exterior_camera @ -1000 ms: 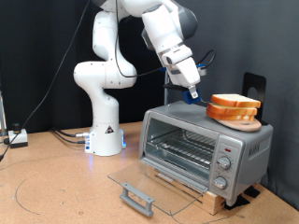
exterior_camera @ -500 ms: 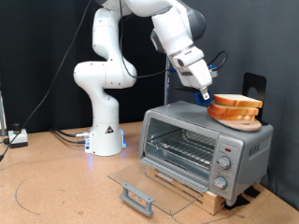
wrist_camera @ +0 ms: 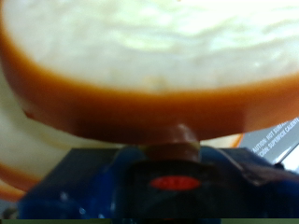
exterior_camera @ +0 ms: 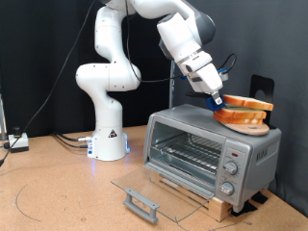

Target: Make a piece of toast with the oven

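up close, the gripper (exterior_camera: 218, 100) sits at the edge of the piece of toast (exterior_camera: 246, 102), on the side toward the exterior view's left, on top of the oven (exterior_camera: 212, 154). its fingers are partly spread, and the wrist view is filled by the blurred pale face and brown crust of the piece of toast (wrist_camera: 149, 65). that slice lies tilted on a second slice (exterior_camera: 244, 115), and both rest on a round wooden plate (exterior_camera: 243, 124) on the oven's roof, toward the exterior view's right. the oven's glass door (exterior_camera: 144, 189) hangs fully open, lying flat with its handle toward the exterior view's bottom, and the wire rack (exterior_camera: 185, 154) inside is bare. round knobs (exterior_camera: 229, 178) run down its right panel. the oven stands on a light wooden block (exterior_camera: 192, 194) on a brown wooden bench (exterior_camera: 58, 192). the white robot base (exterior_camera: 108, 140) stands behind it before a black curtain (exterior_camera: 38, 58), with cables (exterior_camera: 67, 141) trailing toward the exterior view's left. some small print shows at one edge of the wrist view, too blurred to read.
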Available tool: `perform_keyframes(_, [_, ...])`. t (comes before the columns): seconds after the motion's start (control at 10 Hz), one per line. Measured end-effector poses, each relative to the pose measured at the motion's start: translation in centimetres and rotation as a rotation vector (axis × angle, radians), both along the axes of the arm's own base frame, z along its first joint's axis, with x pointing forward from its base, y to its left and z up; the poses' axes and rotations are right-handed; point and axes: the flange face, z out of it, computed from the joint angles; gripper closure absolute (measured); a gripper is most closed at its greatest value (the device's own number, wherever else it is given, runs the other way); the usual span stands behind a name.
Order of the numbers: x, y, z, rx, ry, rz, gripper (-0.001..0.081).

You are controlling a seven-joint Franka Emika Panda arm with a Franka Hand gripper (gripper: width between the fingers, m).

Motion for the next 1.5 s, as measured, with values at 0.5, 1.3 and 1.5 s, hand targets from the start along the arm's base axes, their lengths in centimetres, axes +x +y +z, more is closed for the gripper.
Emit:
perform_keyframes(0.5, [-0.9, -1.2, 0.5, 0.092, 0.017, 0.005, 0.0349])
perform_keyframes(1.3, [-4.1, -8.8, 4.0, 0.141, 0.085, 0.015, 0.0349])
perform_keyframes(1.5, [-4.0, -9.0, 3.9, 0.132, 0.066, 0.013, 0.0349])
